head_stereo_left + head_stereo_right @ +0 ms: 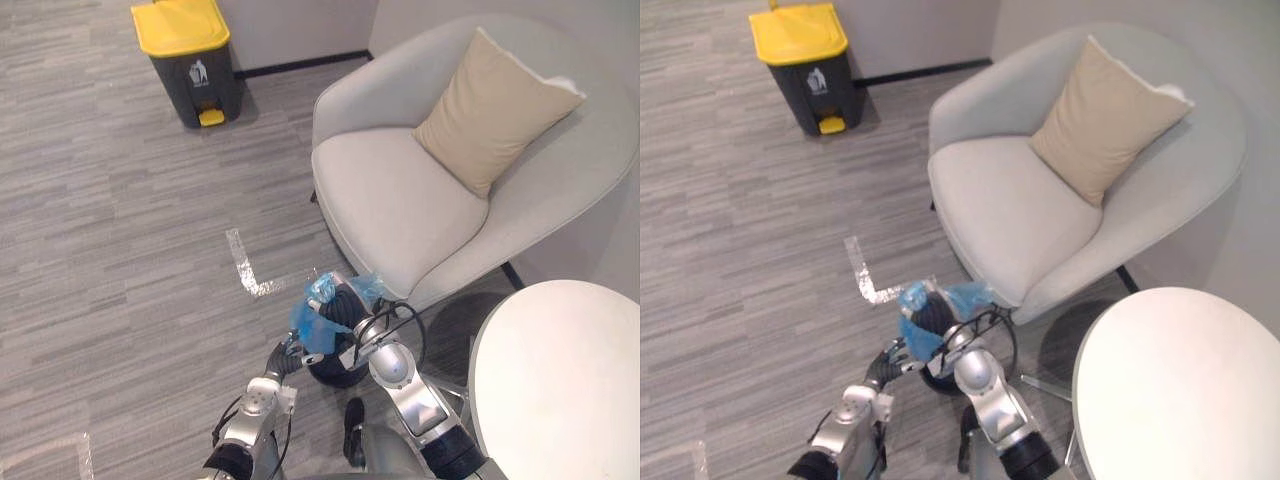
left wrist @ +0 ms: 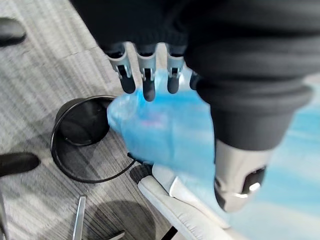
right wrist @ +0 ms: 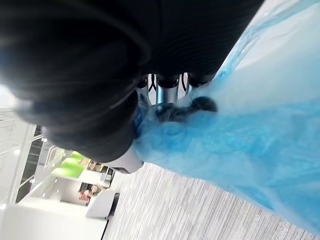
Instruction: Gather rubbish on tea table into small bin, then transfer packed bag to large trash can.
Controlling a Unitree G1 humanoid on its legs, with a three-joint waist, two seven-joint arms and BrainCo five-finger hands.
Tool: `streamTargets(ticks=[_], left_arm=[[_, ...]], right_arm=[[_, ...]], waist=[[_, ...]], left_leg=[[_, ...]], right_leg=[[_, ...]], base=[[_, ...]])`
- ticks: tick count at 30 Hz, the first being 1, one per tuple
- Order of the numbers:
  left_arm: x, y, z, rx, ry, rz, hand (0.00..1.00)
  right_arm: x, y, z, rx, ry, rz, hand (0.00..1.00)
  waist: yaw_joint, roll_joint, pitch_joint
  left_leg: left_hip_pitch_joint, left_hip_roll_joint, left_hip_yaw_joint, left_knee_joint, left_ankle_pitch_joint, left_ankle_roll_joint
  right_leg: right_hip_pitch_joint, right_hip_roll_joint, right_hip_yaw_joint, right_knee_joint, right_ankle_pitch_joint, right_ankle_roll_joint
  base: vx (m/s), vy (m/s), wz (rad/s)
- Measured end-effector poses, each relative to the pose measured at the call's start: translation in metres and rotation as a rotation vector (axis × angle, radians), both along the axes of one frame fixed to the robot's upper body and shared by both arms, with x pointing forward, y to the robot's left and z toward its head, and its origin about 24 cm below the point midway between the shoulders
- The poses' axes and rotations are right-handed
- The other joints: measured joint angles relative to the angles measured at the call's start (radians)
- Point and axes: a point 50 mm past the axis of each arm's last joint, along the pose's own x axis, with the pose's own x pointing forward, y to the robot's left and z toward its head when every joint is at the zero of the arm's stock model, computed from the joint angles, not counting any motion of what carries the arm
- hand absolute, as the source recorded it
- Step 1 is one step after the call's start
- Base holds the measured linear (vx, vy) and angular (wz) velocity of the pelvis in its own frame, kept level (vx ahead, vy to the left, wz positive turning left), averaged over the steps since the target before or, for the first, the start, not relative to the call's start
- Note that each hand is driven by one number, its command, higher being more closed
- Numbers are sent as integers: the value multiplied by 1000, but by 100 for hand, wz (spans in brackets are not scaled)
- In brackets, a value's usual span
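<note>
Nearby, a grey armchair (image 1: 400,200) stands just beside the small black bin (image 2: 82,122), while the yellow-lidded trash can (image 1: 190,60) sits well apart across the floor. Above the bin, the right hand (image 1: 343,306) clenches the blue bag's (image 1: 308,325) bunched top and the left hand (image 2: 145,80) is open at its side.

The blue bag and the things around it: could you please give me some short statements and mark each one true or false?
The right hand is closed on the blue bag. True.
The large trash can has its yellow lid open. False: the lid is shut.
The small bin stands on the floor. True.
The pillow lies on the white table. False: it leans in the armchair.
</note>
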Motion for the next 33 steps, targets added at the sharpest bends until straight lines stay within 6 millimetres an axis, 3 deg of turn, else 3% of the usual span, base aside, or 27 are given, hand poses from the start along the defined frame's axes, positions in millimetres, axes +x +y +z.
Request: streamTargets(ticks=[5,9,14,25,33], left_arm=[[2,-7,25,27,-143,-123,0],[11,-14,59,86,-331,-274,0],[13,-16,82,203,-477,-413,0],[11,-29,100,205,-547,-561,0],[8,-31,96,41,-463,-535,0]], right_arm=[[-2,-2,-2,16,49,80,100],[-2,2,6,18,43,187,100],[-8,11,21,17,-7,301,100],[-6,22,32,-3,-31,394,100],[7,21,45,18,-56,327,100]], waist=[[-12,8,-55],[-15,18,-77],[-18,43,-106],[-22,50,-135],[-21,52,-136]], left_leg=[[77,-13,2,-72,15,3],[116,-19,15,-106,23,7],[156,-26,21,-150,40,8],[195,-25,18,-183,55,6],[197,-25,18,-183,56,5]], right_leg=[[83,1,5,-93,31,8],[127,3,18,-151,60,13],[155,3,25,-179,72,14],[184,10,35,-192,78,9],[184,11,38,-192,78,8]], base=[[49,27,-4],[5,27,-9],[9,12,-3],[-2,0,-1],[0,0,0]])
